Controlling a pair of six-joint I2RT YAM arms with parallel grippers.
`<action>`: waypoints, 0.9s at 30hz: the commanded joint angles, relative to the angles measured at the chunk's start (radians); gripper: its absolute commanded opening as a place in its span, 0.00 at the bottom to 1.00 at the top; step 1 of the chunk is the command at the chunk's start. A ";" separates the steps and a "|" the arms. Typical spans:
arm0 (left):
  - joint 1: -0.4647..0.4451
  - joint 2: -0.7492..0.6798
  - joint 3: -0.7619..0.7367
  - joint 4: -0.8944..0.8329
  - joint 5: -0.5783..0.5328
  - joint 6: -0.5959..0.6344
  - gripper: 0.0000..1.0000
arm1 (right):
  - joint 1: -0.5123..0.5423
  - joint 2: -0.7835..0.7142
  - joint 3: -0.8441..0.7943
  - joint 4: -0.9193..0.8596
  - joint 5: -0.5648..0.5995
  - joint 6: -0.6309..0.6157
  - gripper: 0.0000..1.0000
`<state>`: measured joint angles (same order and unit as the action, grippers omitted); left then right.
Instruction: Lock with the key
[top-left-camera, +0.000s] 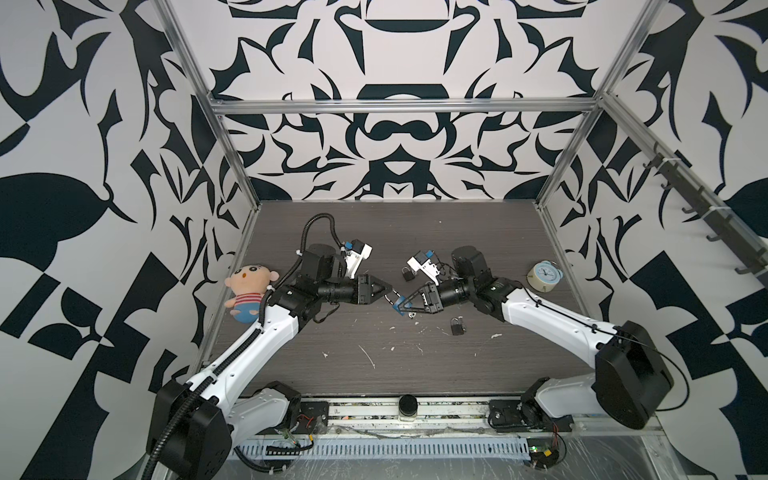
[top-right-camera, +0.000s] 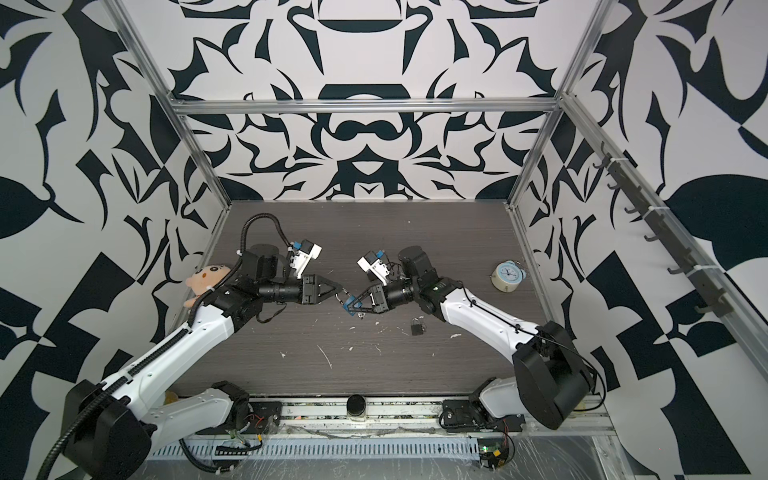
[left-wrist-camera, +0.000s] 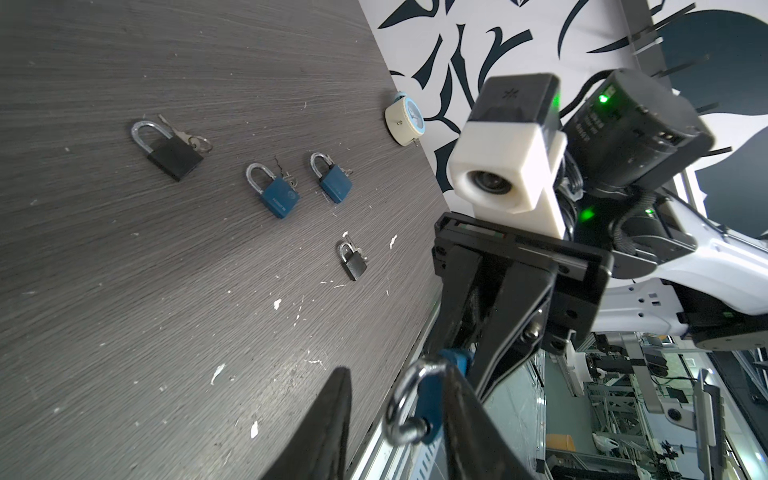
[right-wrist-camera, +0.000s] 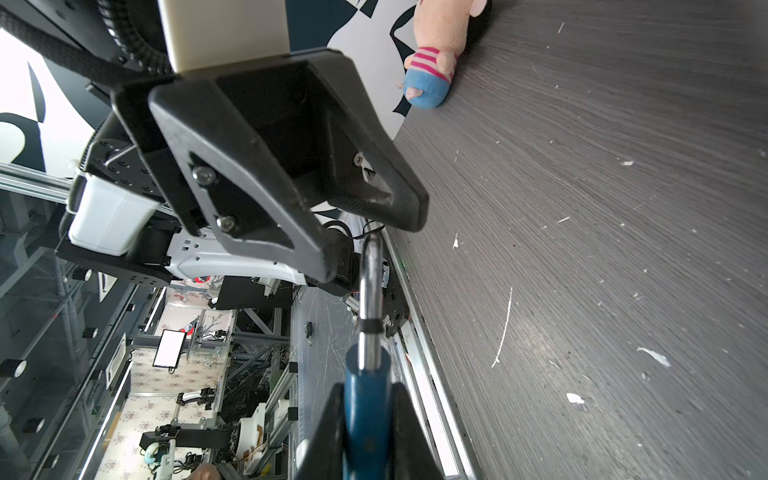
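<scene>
At nine o'clock on the dark wood-grain table, against the patterned wall, a plush doll in a striped top lies with its head toward twelve.

Nearer the centre, the left gripper reaches in from nine o'clock. Its jaws stand apart on either side of the silver shackle of a blue padlock. In the left wrist view one finger sits close against the shackle loop. The other finger stands clear of it, with table showing in the gap. This hand is released, not clamped.

The blue padlock is held up off the table near its middle, with the shackle pointing toward ten o'clock and the body toward four. The right gripper, coming in from three o'clock, is clenched on the blue body, with a finger pressed to each side. Just below, at five o'clock, hangs a small silvery piece, too small to tell whether it is the key.

Just past the grippers, a black padlock lies flat at twelve o'clock of the held one. A small dark padlock lies at four o'clock, well apart from it. The left wrist view also shows two spare blue padlocks lying side by side on the table.

At two o'clock, near the right wall, an alarm clock with a pale blue face rests on the table.
</scene>
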<state>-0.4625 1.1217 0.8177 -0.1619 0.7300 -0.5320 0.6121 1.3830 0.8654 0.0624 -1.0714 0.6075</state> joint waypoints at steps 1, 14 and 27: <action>0.011 -0.019 -0.020 0.045 0.049 -0.010 0.38 | -0.003 -0.003 0.004 0.088 -0.065 0.031 0.00; 0.018 -0.027 -0.041 0.092 0.118 -0.039 0.25 | -0.014 0.014 0.001 0.157 -0.105 0.096 0.00; 0.018 -0.014 -0.048 0.103 0.137 -0.044 0.22 | -0.019 0.016 0.006 0.212 -0.116 0.151 0.00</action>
<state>-0.4477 1.1114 0.7788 -0.0830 0.8371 -0.5785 0.5968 1.4151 0.8589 0.1947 -1.1534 0.7395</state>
